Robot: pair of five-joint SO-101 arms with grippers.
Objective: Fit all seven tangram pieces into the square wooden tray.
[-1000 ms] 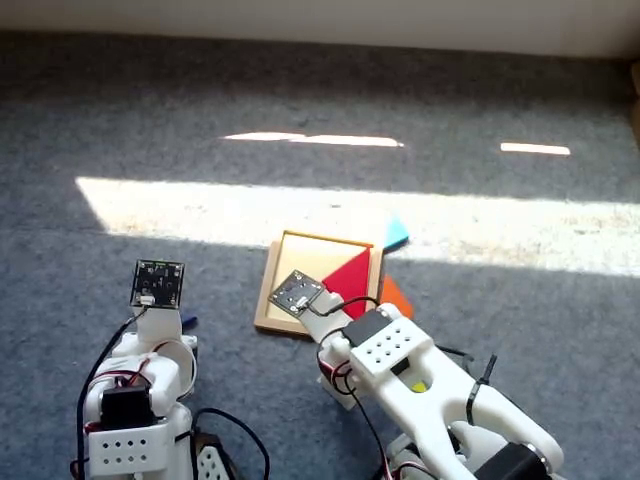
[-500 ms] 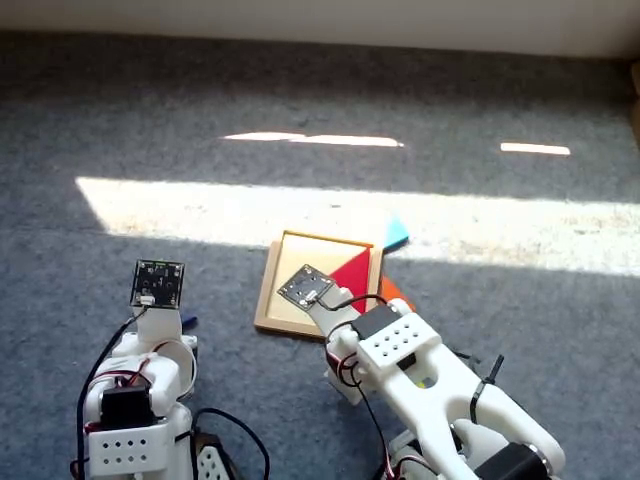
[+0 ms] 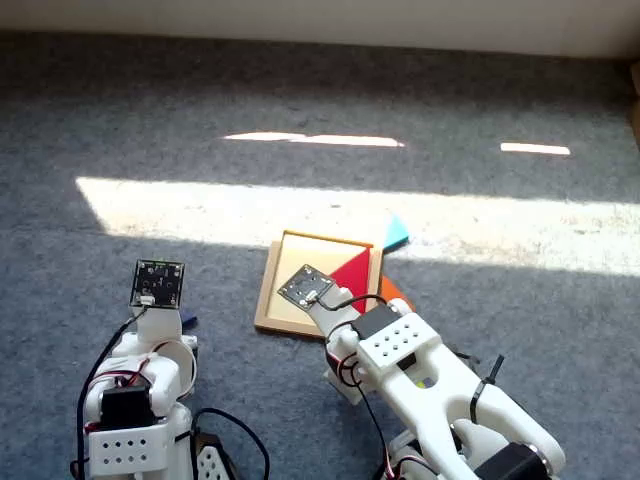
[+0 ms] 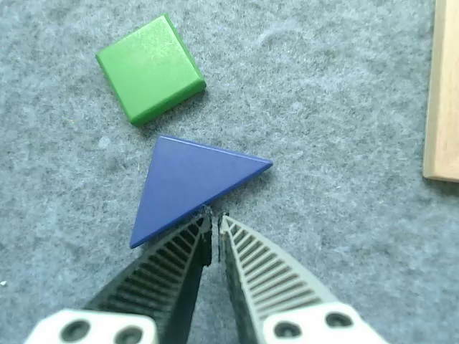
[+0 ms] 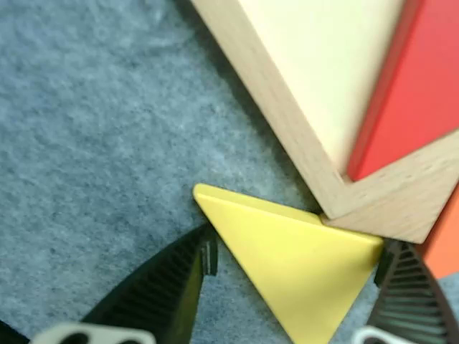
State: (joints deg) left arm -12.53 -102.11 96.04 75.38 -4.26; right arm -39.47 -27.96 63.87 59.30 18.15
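Fingers of the left gripper [image 4: 214,216] are pressed together at the blue triangle's [image 4: 188,185] edge, with a green square [image 4: 150,68] lying beyond on open carpet [image 4: 323,86]. Fingers of the right gripper [image 5: 299,256] are spread around the yellow triangle [image 5: 287,247], which is butted against the outer corner of the tray [image 5: 269,93]; a red piece [image 5: 419,86] is seated inside.

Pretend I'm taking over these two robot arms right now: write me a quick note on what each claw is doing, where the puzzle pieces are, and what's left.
Left gripper: shut, empty, tips at the edge of the blue triangle on the carpet; the green square lies just beyond.
Right gripper: open, a finger either side of the yellow triangle, which lies on the carpet against a corner of the tray.
Done: the red triangle is in the tray.
Left: yellow, blue and green, plus the orange piece and light blue piece beside the tray, all outside it.
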